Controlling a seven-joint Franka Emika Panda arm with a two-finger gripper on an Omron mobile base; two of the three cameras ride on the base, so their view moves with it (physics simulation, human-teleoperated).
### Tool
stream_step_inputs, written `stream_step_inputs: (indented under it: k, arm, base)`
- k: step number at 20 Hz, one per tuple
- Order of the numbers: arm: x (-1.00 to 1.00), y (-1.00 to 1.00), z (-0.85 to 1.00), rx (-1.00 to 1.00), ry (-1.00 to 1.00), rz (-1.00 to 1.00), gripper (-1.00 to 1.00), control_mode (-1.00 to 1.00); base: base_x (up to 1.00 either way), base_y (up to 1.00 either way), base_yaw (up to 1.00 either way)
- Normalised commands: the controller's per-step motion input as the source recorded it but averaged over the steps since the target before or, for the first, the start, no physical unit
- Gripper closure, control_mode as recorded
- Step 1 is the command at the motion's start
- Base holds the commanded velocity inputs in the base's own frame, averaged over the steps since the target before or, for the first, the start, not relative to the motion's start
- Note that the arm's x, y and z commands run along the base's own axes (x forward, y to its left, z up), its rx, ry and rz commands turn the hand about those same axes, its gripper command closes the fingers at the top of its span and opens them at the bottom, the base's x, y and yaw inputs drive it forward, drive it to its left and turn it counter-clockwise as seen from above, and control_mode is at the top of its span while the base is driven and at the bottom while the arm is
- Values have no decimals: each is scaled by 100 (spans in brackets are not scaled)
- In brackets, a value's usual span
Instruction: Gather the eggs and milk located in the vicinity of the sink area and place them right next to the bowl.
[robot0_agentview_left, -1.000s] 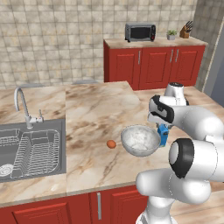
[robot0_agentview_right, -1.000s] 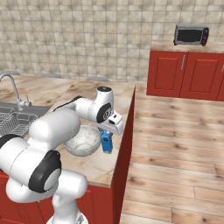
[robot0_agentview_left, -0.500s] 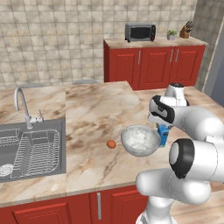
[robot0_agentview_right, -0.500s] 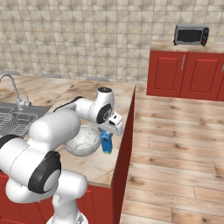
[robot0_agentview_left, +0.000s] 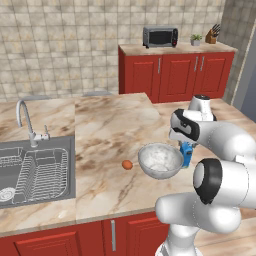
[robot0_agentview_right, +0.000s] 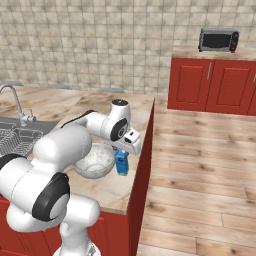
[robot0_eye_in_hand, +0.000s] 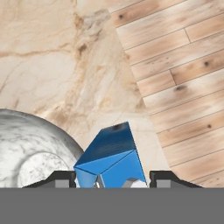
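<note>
The milk (robot0_agentview_left: 186, 153) is a small blue carton standing upright on the marble counter, just right of the bowl (robot0_agentview_left: 160, 161). My gripper (robot0_agentview_left: 185, 145) comes down on the carton from above. In the hand view its two dark fingertips hug both sides of the milk (robot0_eye_in_hand: 111, 159), with my gripper (robot0_eye_in_hand: 113, 180) shut on it. The speckled bowl (robot0_eye_in_hand: 30, 144) lies close to the left there. The brown egg (robot0_agentview_left: 127, 164) rests on the counter a short way left of the bowl. In the right base view the milk (robot0_agentview_right: 121, 163) stands between the bowl (robot0_agentview_right: 95, 161) and the counter's edge.
The sink (robot0_agentview_left: 35, 172) with its wire rack and chrome faucet (robot0_agentview_left: 24, 117) is at the far left. The counter ends just right of the milk, with wooden floor (robot0_agentview_right: 200, 165) below. Red cabinets and a toaster oven (robot0_agentview_left: 160, 36) stand at the back.
</note>
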Motion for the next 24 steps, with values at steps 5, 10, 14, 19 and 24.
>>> stream_step_inputs:
  k: [5, 10, 14, 19, 24]
  arm:
    - [0, 0, 0, 0, 0, 0, -100, -100]
    - [0, 0, 7, 0, 0, 0, -100, -100]
    - [-2, 1, 48, 0, 0, 0, -100, -100]
    - [-13, 15, 80, 0, 0, 0, -100, -100]
    - [-24, 70, 57, -5, 2, 5, -100, -100]
  base:
    - [0, 0, 0]
    - [0, 0, 0]
    - [0, 0, 0]
    - [0, 0, 0]
    - [0, 0, 0]
